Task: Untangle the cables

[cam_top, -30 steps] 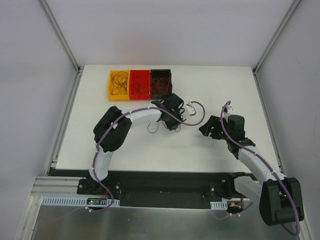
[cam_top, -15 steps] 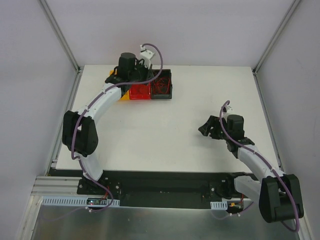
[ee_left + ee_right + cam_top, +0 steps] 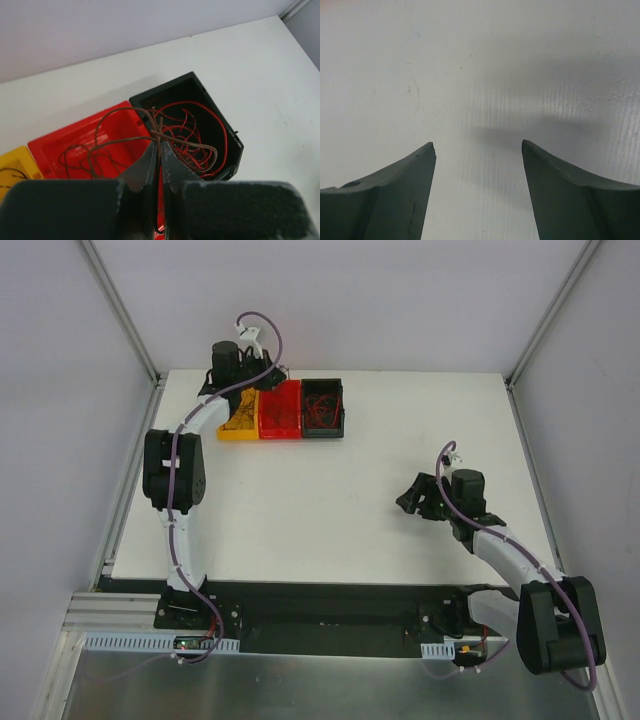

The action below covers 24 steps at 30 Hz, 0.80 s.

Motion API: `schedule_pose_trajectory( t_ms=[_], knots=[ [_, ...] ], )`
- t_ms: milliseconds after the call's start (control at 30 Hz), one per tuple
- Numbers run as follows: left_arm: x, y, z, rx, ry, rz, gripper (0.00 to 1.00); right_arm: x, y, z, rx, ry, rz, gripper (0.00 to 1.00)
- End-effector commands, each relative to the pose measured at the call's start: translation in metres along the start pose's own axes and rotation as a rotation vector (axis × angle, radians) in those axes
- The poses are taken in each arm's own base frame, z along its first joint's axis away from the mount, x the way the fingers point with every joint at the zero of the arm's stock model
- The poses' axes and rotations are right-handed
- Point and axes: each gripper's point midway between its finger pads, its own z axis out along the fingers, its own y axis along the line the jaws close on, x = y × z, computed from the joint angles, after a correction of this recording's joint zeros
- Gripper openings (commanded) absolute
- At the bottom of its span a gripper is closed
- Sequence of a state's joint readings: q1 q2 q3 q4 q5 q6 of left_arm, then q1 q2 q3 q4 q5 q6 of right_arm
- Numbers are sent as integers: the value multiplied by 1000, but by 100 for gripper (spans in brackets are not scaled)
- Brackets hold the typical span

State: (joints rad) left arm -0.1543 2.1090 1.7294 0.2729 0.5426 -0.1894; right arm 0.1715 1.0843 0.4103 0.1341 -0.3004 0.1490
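My left gripper [image 3: 160, 142] is shut on a thin brown cable [image 3: 125, 112] that loops out from its tips, above the red bin [image 3: 55, 145] and beside the black bin [image 3: 227, 140]. The red bin holds brown cables [image 3: 80, 155]. Red cables [image 3: 200, 130] lie coiled in the black bin. A yellow bin [image 3: 15, 170] with a black cable shows at the left edge. In the top view the left gripper [image 3: 255, 385] hangs over the row of bins at the back left. My right gripper [image 3: 408, 502] [image 3: 477, 145] stands open over bare table, nothing between its fingers.
The yellow bin [image 3: 232, 425], red bin [image 3: 281, 410] and black bin [image 3: 322, 407] stand side by side at the back of the white table [image 3: 330, 500]. Grey walls and metal rails close in the table's left, right and back sides.
The left arm has swung from the table's middle to the back left, over the bins, with the brown cable in its jaws. The right arm has stayed put.
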Motion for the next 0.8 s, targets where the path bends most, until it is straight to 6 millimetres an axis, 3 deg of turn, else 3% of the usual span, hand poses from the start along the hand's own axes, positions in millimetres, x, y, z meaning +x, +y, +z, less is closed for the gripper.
schedule_pose_trajectory(
  t_ms=[0, 167, 267, 400, 500, 600, 767],
  knots=[
    [-1, -5, -5, 48, -60, -71, 0, -12, 3, 4, -18, -34, -5, 72],
    [53, 34, -4, -127, 82, -214, 0, -11, 5, 4, -31, -28, -2, 72],
    [72, 32, -6, -128, 151, -337, 0, -13, 6, 3, -31, -37, -5, 72],
    [73, 44, -16, -252, 153, -391, 0, -12, 9, 1, -49, -35, -4, 72],
    [61, 42, -20, -273, 176, -401, 19, -12, 9, 0, -48, -41, -6, 72],
    [46, 28, -29, -254, 184, -412, 35, -12, 10, -1, -54, -39, -6, 73],
    [28, 7, -51, -250, 172, -430, 53, -13, 11, -3, -55, -52, -12, 72]
  ],
)
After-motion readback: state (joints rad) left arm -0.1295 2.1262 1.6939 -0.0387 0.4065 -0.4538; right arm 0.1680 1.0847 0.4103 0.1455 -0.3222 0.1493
